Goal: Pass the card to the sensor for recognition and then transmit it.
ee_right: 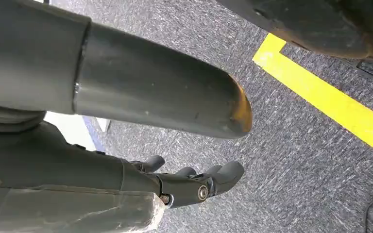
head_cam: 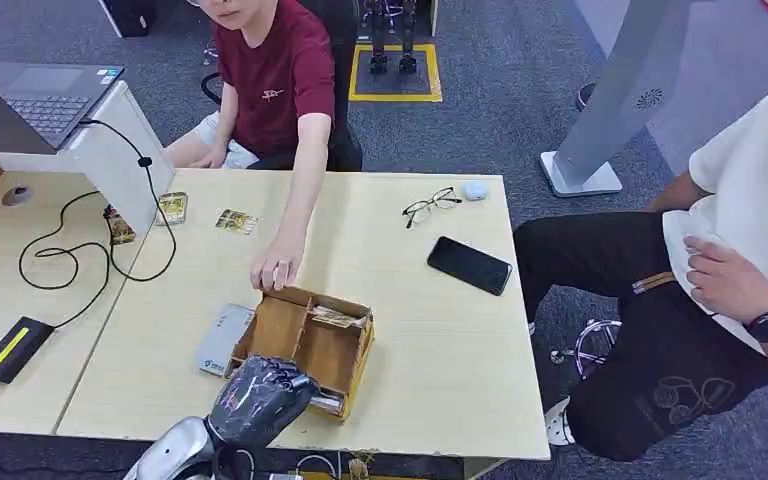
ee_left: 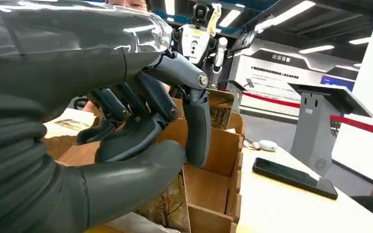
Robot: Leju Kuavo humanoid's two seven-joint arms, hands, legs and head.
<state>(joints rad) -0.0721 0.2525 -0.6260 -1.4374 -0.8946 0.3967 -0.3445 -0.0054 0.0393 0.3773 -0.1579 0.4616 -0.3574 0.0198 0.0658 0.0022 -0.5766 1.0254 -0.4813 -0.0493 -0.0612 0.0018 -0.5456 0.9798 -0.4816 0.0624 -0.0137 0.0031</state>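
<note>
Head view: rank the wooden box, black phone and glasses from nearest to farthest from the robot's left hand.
1. Wooden box, directly under the left hand, at the near table edge.
2. Black phone, off to the right, mid-table.
3. Glasses, beyond the phone, near the far edge.

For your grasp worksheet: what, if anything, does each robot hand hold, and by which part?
Nothing. The left hand hovers over the wooden box, fingers curled in; the right hand hangs over the floor.

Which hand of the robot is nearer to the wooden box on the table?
Left. The left hand is over the near edge of the wooden box. The right hand hangs down over the carpet floor, away from the table.
</note>
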